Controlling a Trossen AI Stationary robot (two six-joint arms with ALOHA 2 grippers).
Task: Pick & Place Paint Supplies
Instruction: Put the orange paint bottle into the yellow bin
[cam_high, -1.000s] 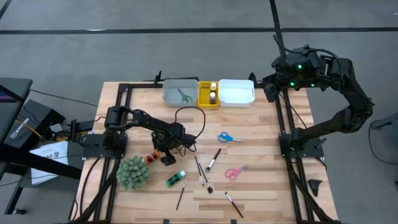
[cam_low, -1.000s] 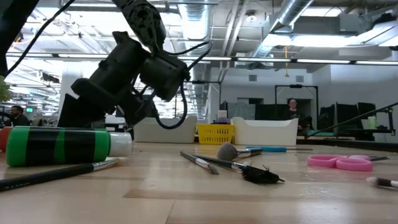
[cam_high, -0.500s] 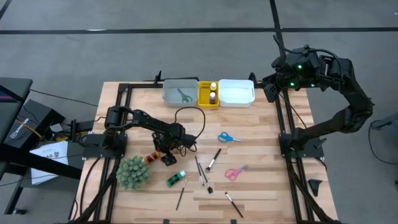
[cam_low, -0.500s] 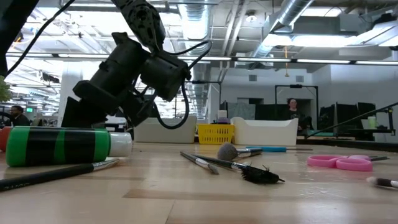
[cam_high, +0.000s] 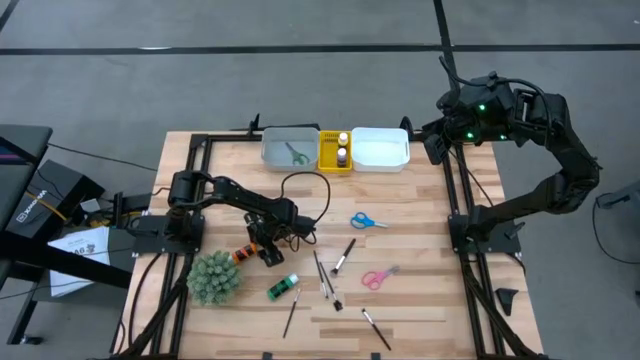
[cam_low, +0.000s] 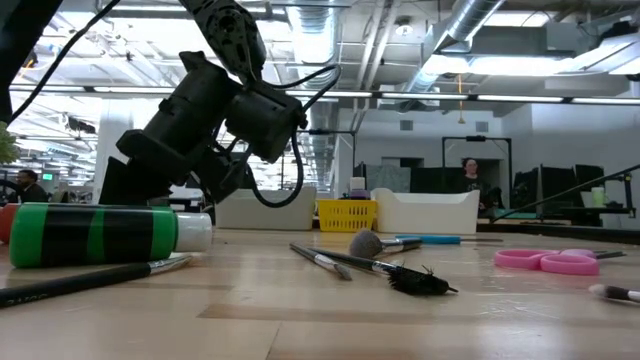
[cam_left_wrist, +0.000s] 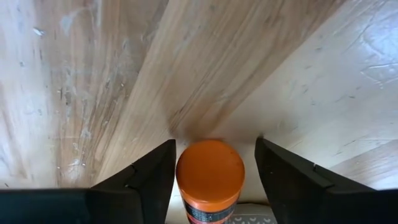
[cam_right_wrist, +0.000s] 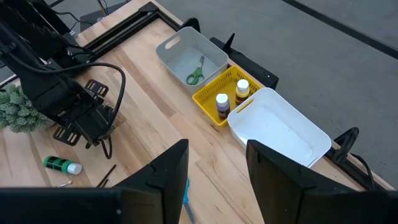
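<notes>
From above, a pale wooden-plank table (cam_high: 400, 220) stands on a grey floor. At its far edge sit a grey tray (cam_high: 285, 148) with green-handled scissors (cam_high: 297, 154), a yellow basket (cam_high: 335, 151) with two small bottles, and a white tray (cam_high: 380, 148). The left arm reaches low across the table, its left gripper (cam_high: 253, 250) down over an orange paint bottle (cam_high: 241, 254) beside the spiky green plant ball (cam_high: 214, 277). A green paint bottle (cam_high: 282, 288), thin dark brushes (cam_high: 322, 272), blue-handled scissors (cam_high: 368, 221) and pink-handled scissors (cam_high: 379, 276) lie scattered nearby. The right arm is folded high beyond the table's far right corner.

At table height, the planks show a smooth grain; behind is an open room with ceiling ducts and a person (cam_low: 469, 175) far off. The green bottle lies on its side, striped black, with a white cap. A fluffy-tipped brush (cam_low: 372, 243) rests mid-table.

The left wrist view shows the glossy, round orange bottle between two dark fingers (cam_left_wrist: 149, 180), which stand apart with a thin gap either side, not clamped on it.

The right wrist view looks down on the trays; the right gripper (cam_right_wrist: 216, 171) has its fingers moderately apart, holding nothing.
</notes>
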